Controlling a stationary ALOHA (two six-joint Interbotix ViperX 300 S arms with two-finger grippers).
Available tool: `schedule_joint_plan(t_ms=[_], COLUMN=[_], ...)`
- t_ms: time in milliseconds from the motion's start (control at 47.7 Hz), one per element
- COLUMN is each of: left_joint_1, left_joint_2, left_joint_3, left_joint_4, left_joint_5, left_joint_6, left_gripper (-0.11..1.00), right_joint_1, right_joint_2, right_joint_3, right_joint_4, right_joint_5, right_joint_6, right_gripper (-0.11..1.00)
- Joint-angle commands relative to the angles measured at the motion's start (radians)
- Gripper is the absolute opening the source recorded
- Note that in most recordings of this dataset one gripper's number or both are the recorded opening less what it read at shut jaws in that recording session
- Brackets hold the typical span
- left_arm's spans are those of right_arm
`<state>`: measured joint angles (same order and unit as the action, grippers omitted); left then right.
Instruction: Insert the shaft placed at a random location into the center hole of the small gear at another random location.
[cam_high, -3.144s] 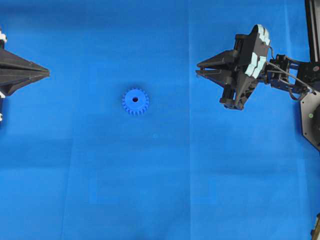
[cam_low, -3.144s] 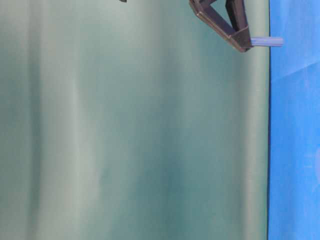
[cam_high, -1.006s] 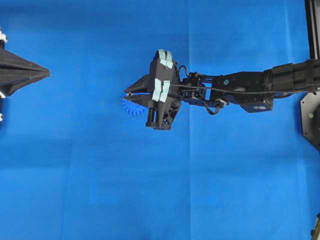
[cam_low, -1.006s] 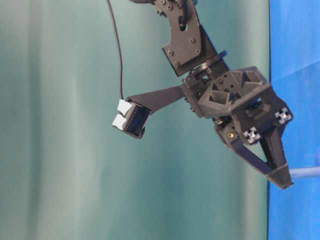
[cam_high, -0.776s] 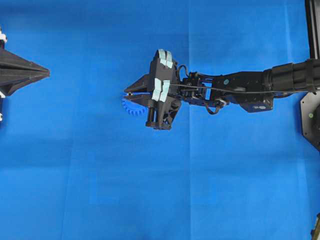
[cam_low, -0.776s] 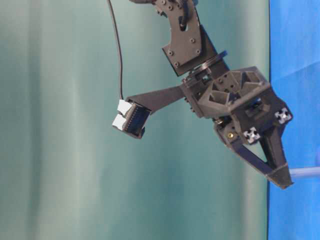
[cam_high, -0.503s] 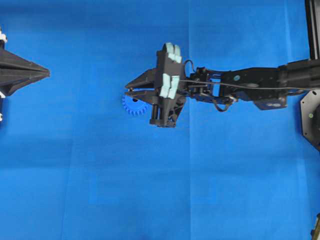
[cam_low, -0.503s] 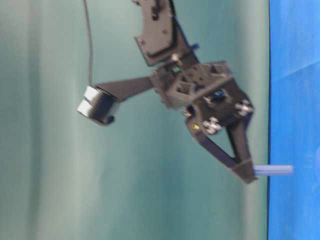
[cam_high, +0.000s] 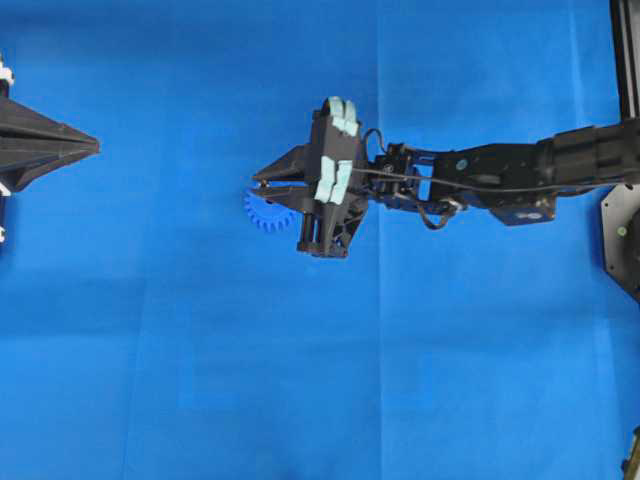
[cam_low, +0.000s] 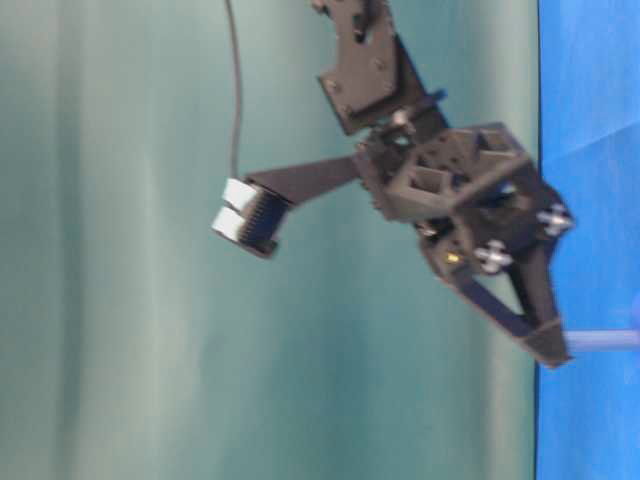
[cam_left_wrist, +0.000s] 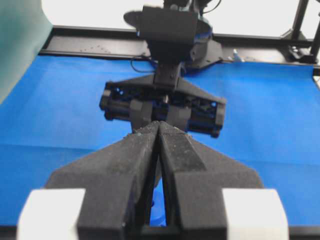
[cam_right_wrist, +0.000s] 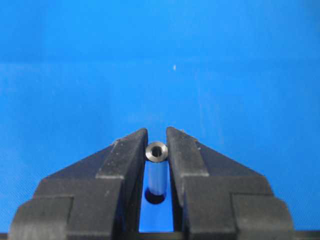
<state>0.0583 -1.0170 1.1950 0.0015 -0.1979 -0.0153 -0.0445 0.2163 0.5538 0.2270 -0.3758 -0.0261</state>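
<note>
— Blue cloth (cam_high: 200, 380) across the whole table, laid flat, creased along a few folds. Next in size?

— Right arm (cam_high: 500, 180), long and black, stretched in from the right edge past the middle. Then the left gripper (cam_high: 95, 147), parked at the far left, well apart from the work, tips pressed together on nothing.

— And at the working end?

— Right gripper (cam_high: 262, 182), slanted down over the gear. Clamped on the shaft (cam_right_wrist: 156, 151), seen end-on from the wrist between the two black tips. Stuck out below them toward the cloth in the table-level view.

— Gear itself?

— Small gear (cam_high: 262, 214), flat on the cloth just left of centre, upper right part covered by the fingers, teeth showing on the left and lower sides.

— Center hole?

— Hidden under the fingers from above. Could not tell whether the pin's tip had met it.

— Step in hand, then?

— Judged as the last alignment: pin held, poised over the hub, not shown seated.

— Next move?

— Called for squaring the pin upright over the bore, then a slow straight descent. Risked nudging the loose gear sideways if off-centre. Needed release only once seated.
</note>
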Motion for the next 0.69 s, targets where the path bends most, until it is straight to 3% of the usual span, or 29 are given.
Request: schedule_joint_plan(t_ms=[0, 293, 671], left_joint_1=[0.003, 0.003, 0.003], left_joint_2=[0.003, 0.002, 0.003], left_joint_3=[-0.009, -0.009, -0.009], left_joint_4=[0.002, 0.002, 0.002], left_joint_5=[-0.005, -0.006, -0.006], left_joint_6=[0.000, 0.000, -0.002], left_gripper=[0.00, 0.00, 0.00], right_joint_1=[0.005, 0.005, 0.008], right_joint_2=[-0.002, 0.000, -0.124], right_joint_3=[-0.026, -0.021, -0.003], right_joint_4=[0.009, 0.023, -0.002], right_joint_5=[-0.012, -0.012, -0.012], right_joint_6=[0.002, 0.000, -0.035], right_gripper=[0.03, 0.03, 0.03])
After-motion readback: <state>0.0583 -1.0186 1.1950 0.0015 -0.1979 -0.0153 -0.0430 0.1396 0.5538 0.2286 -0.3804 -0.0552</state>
